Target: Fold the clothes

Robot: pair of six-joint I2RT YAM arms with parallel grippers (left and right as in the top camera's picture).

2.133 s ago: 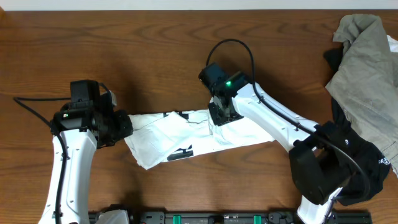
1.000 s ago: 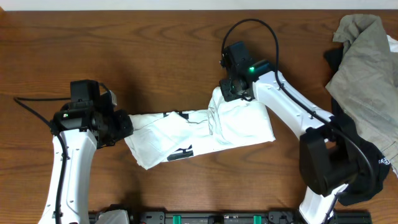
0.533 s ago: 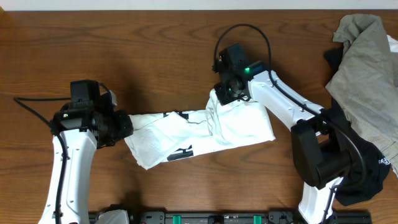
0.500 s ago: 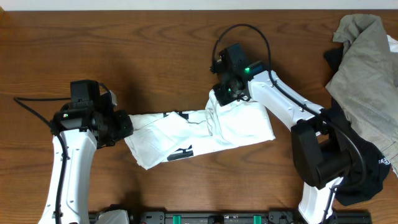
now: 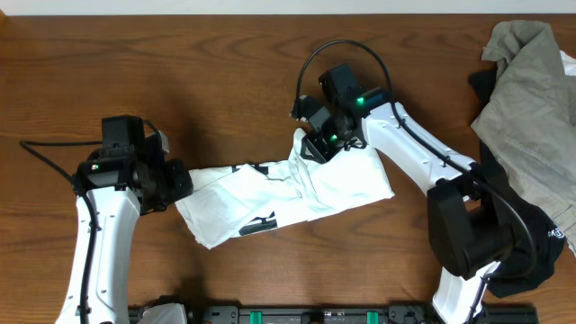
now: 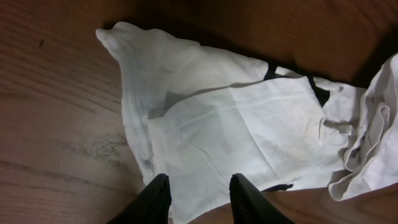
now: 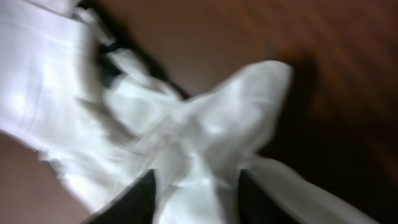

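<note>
T-shirt (image 5: 270, 193) crumpled at table centre, lying 9-to-3 o'clock. Right gripper (image 5: 310, 151) at its 12 o'clock edge, opening on bunched fold, cloth tented up. Left gripper (image 5: 178, 184) at 9 o'clock end, hovering well above cloth, empty.

Advice: carry fold toward 6 o'clock, low and slow, with 9 o'clock end anchored.

Left wrist view shows flat panel with black print peeking out. Right wrist view blurred. Only overhead shows spare garments (image 5: 531, 90) at 3 o'clock.
</note>
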